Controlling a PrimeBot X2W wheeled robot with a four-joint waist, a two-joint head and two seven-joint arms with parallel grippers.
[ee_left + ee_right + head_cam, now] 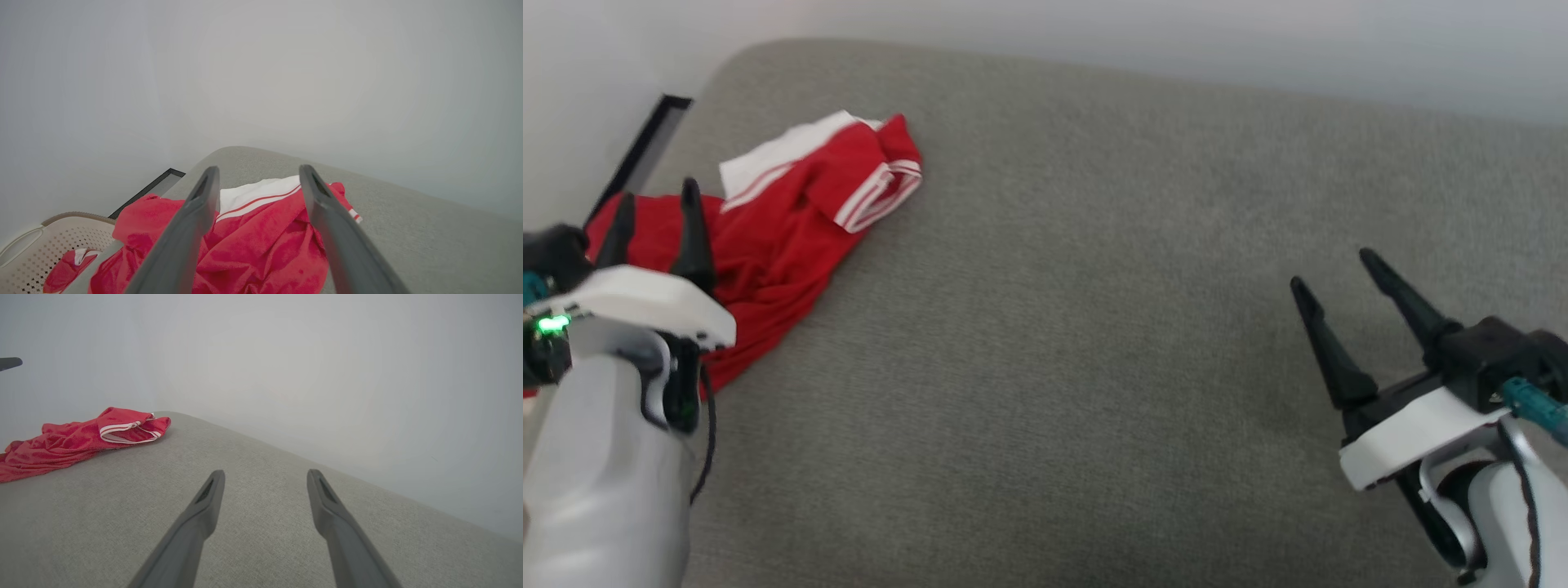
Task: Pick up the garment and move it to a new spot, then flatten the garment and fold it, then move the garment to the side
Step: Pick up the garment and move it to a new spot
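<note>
So the garment is a red T-shirt with a white section and striped trim. It's crumpled in a heap at the far left corner of the grey fabric-covered worktop. From the left wrist view, some of the red cloth looks like it spills off the left edge toward a beige perforated laundry basket. There's a red-and-white bit inside the basket too, and I can't tell if that's the same shirt.

The left end effector sits right over the heap with its fingers spread wide and nothing pinched between them. I can't tell whether the tips are touching cloth. The right end effector is well apart from the shirt, over bare grey fabric, also spread wide and empty.

Handling-wise, my guess is it's light, floppy and not fragile at all. It'll sag and trail as soon as it's lifted, so whatever hangs over the edge will probably drag. I'd go for a bunched ridge in the middle of the pile, where a pinch catches several layers. The folded sleeve with the striped cuff should be thicker and less likely to slip out. Pinching a single flat layer would likely just slide off.
</note>
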